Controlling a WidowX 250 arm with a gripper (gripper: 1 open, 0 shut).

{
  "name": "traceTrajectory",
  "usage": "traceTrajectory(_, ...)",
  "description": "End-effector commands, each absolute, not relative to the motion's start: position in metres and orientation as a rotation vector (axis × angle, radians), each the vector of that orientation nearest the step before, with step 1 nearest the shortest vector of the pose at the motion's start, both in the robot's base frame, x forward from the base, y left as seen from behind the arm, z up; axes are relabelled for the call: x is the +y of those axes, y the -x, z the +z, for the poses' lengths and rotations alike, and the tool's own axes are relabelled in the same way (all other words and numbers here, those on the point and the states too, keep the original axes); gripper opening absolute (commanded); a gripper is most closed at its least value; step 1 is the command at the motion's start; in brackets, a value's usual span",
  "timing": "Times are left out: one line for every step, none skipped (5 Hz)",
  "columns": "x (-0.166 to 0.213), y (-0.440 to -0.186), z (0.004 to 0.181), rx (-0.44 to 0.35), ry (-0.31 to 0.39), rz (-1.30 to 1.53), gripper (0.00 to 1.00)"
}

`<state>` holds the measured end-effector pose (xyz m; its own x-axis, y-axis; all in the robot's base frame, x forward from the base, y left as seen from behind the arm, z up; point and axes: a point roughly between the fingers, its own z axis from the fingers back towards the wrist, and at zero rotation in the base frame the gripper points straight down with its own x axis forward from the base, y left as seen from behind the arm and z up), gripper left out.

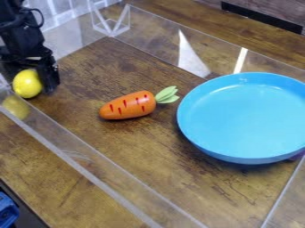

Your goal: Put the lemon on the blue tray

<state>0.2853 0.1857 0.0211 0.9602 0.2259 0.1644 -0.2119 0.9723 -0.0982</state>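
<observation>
Lemon (27, 84) first: it sits at the far left edge of the bench (107, 151), close to the clear wall that runs along the near side, and its yellow is mirrored faintly in that wall just below it. It looks roundish, with its longer dimension running roughly up and down in the picture, though at this size I would not swear to it.

Right over it hangs the black gripper (27, 77), pointing almost straight down. Its fingers (49, 77) are spread wide and seem to stand on either side of the fruit, one showing clearly on the right flank, the other mostly lost at the picture's edge. From here I cannot tell whether either one touches the skin; nothing looks pinched yet. So the fruit lies between and slightly below the fingertips, and to my eye closing is what comes next, perhaps after a small drop.

Further along the bench, toward the middle, lies the orange carrot (131, 105) with its green leaves pointing right; it is well apart from the lemon and should not interfere with the grasp, though it sits on the straight line to the goal.

Beyond it, at the right side, rests the blue tray (202, 134), with nothing in it.
</observation>
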Motion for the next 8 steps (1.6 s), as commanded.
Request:
traceTrajectory(0.202, -0.279, 0.024, -0.194, 0.063, 0.236, 1.00)
traceTrajectory(0.198, -0.289, 0.033, -0.190, 0.065, 0.253, 1.00)
traceTrajectory(0.194, -0.299, 0.045, -0.189, 0.068, 0.271, 1.00)
traceTrajectory(0.191, -0.290, 0.051, -0.191, 0.068, 0.298, 1.00)
traceTrajectory(0.189, -0.281, 0.055, -0.192, 0.063, 0.329, 1.00)
traceTrajectory(0.194, -0.280, 0.040, -0.184, 0.053, 0.354, 0.00)
traceTrajectory(0.185, -0.282, 0.046, -0.177, 0.049, 0.311, 0.00)
traceTrajectory(0.175, -0.284, 0.056, -0.170, 0.046, 0.263, 0.00)
